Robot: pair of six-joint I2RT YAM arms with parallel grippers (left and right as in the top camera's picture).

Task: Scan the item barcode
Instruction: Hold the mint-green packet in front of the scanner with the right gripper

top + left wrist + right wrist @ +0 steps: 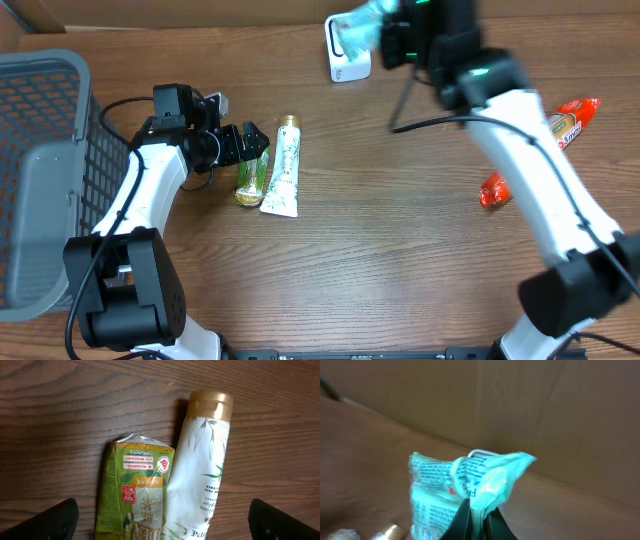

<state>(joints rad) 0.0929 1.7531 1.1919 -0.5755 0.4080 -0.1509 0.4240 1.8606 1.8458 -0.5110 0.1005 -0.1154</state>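
A pale-teal plastic packet (435, 490) is pinched by the right gripper (479, 508) over the far-edge white scanner (348, 64); barcode alignment is judged next.

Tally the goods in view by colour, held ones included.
Green packet: 1
White tube: 1
Pale teal packet, held: 1
Red wrapper showing either side of the right arm: 1
Total: 4

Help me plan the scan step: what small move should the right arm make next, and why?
Probably turn the crumpled mint-green plastic packet, pinched in the shut right gripper, a little toward the white box-shaped scanner. The packet hangs right above it, yet no barcode shows in either view.
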